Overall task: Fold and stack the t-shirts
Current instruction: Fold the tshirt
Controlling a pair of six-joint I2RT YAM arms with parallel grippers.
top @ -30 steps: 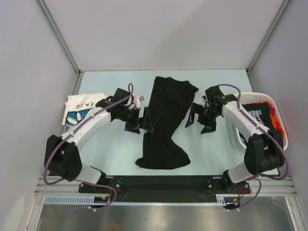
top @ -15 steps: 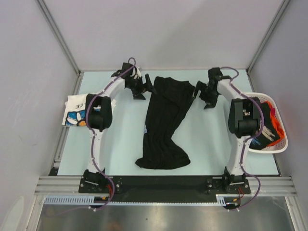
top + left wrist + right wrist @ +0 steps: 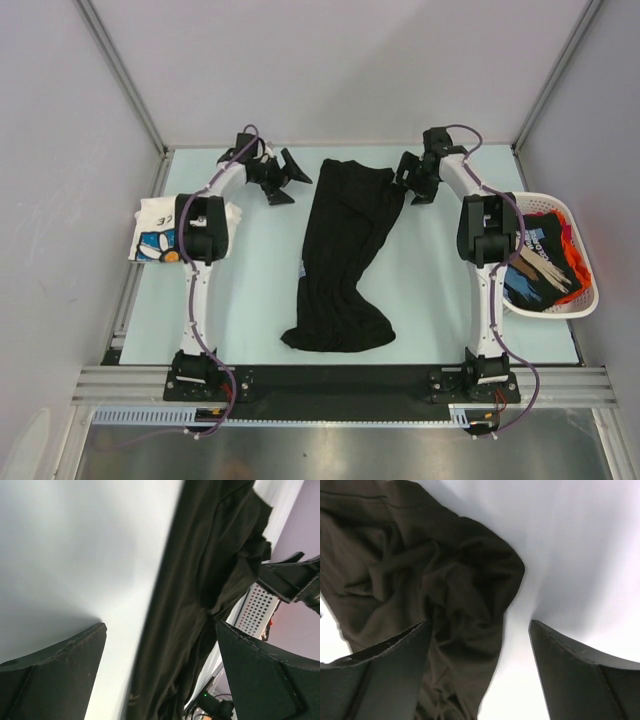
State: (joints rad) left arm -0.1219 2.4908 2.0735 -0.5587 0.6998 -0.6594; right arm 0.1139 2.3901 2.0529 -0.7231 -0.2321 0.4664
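Observation:
A large black t-shirt (image 3: 343, 250) lies stretched lengthwise down the middle of the table, bunched at its near end. My left gripper (image 3: 298, 180) hovers open just off its far left corner. In the left wrist view the shirt's edge (image 3: 200, 580) runs between the spread fingers (image 3: 55, 670). Open too, my right gripper (image 3: 408, 182) is at the far right corner. The crumpled corner (image 3: 450, 580) lies between and past its fingers (image 3: 580, 675), not pinched. A white printed t-shirt (image 3: 158, 228) lies at the left edge, partly under my left arm.
A white slotted basket (image 3: 592, 290) at the right edge holds dark and orange t-shirts (image 3: 545, 255). Both arms reach straight out to the far end of the table. Grey walls close the table in on three sides.
Both arms have stretched out from beside the shirt's middle to its far corners. The black shirt has not moved.

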